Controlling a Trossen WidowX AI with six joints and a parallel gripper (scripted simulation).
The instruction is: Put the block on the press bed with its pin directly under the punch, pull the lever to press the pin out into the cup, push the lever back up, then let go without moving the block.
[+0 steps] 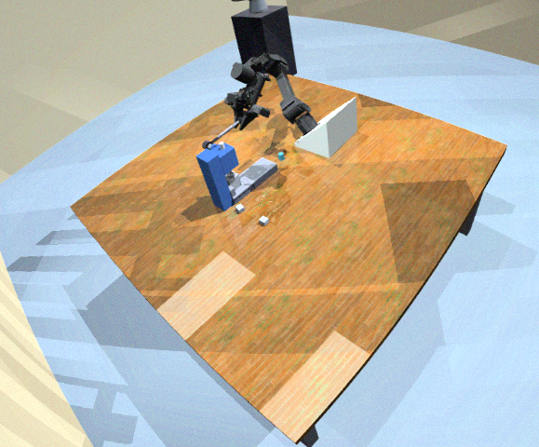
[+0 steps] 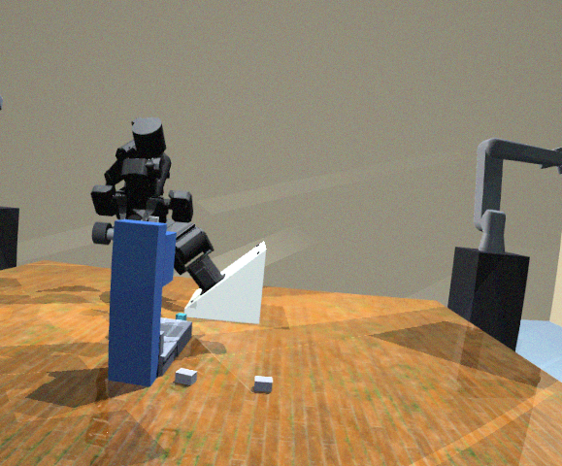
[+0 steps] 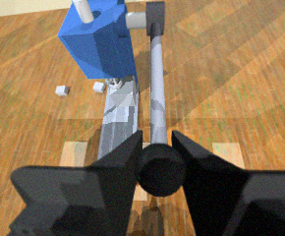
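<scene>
Your end effector [image 1: 239, 123] [image 2: 144, 216] [image 3: 156, 135] is closed on the lever [image 1: 223, 132] [image 3: 157, 84], fingers on both sides of the bar, just by the round black knob [image 3: 160, 169] at its end. The lever slants upward from its pivot on the side of the blue press [image 1: 215, 178] [image 2: 134, 301] [image 3: 103, 49] to your grip.

The press stands upright on the tabletop [image 1: 331, 240] [image 2: 346, 350] [image 3: 231, 88], between its left corner and its far corner as the top view shows them, nearer the left one. A pale rod [image 1: 222, 144] [image 2: 153, 218] [image 3: 84, 11] sticks out of the press top. The grey bed [image 1: 260, 170] [image 2: 176, 333] [image 3: 120, 110] reaches out from the press's foot, toward the edge where your arm is mounted on a white wedge [image 1: 342, 129] [image 2: 235, 295].

Below the press head, on the bed, a small grey shape [image 1: 231, 178] [image 3: 114, 83] shows; you cannot tell surely that it is the block, nor make out pin or cup.

A cyan piece [image 1: 281, 155] [image 2: 181, 316] lies near the bed's outer end. Two small white blocks [image 1: 239, 208] [image 2: 185, 377] [image 3: 99, 87] lie apart, one near the press foot.
</scene>
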